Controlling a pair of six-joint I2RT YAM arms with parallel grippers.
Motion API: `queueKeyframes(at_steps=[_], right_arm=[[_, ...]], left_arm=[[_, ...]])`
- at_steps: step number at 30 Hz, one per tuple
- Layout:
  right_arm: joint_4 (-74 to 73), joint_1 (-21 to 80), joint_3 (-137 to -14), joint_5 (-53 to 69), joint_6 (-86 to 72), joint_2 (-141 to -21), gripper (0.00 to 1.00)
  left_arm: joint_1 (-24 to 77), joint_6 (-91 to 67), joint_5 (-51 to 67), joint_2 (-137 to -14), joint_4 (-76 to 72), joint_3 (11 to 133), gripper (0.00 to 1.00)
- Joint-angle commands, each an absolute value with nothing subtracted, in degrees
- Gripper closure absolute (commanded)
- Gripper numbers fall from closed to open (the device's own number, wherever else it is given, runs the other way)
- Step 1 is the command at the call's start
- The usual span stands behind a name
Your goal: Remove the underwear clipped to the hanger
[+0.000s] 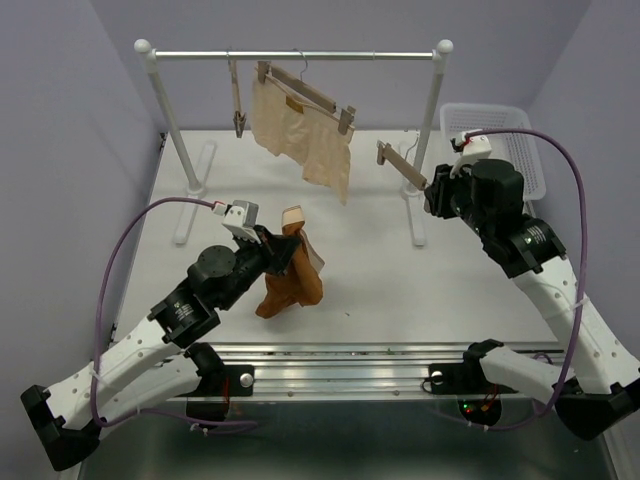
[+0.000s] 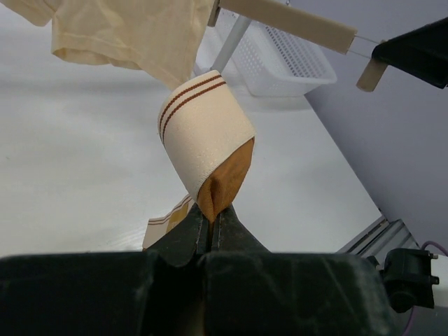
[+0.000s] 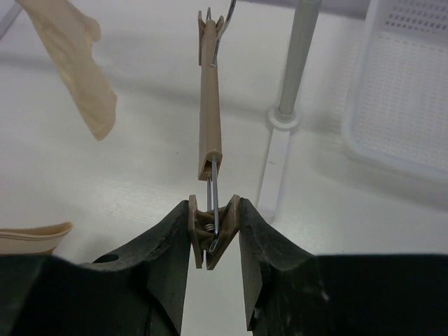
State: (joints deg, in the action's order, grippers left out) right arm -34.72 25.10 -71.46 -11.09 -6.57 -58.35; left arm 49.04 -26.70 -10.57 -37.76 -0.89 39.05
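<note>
Two pairs of soft cloth briefs were in view. The rust-orange briefs [image 1: 290, 270] had a broad cream elastic waistband with two thin brown stripes. The left gripper [image 2: 210, 220] was pinching them where the waistband folded over the orange cloth, its black fingers pressed together on the fabric. They drooped from it in a crumpled bundle, the lower end hanging free above the smooth white table [image 1: 450, 290].

The cream briefs [image 1: 300, 130] were thin and slightly wrinkled. They hung clipped to the middle hanger [image 1: 310, 92] on the white tubular rack [image 1: 370, 56].

I counted three flat wooden hangers, each a plain bar with sprung clips. The left hanger [image 1: 237, 95] dangled steeply from the rod and carried nothing. The third hanger [image 1: 400, 165] was bare too, and the right gripper [image 3: 213, 231] had its fingers closed on either side of this one's near clip [image 3: 210, 234], a wooden peg with a wire spring.

One white plastic basket [image 1: 500, 140] with lattice walls stood at the table's far right corner, beside the rack's right upright.
</note>
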Motion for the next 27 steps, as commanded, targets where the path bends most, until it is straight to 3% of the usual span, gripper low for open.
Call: queueKeyframes(at_steps=[1, 10, 27], right_arm=[[-22.4, 24.9, -76.5, -10.8, 0.1, -59.2, 0.99], [-11.9, 24.9, -79.4, -10.7, 10.2, -62.8, 0.99], [-2.0, 24.9, -82.0, -11.2, 10.9, -67.2, 0.99]], left_arm=[[49.2, -26.5, -12.8, -37.4, -3.4, 42.5, 1.00], [49.2, -26.9, -13.7, -37.4, -4.0, 41.7, 1.00], [49.2, -26.4, -13.3, -36.7, -4.7, 40.8, 1.00]])
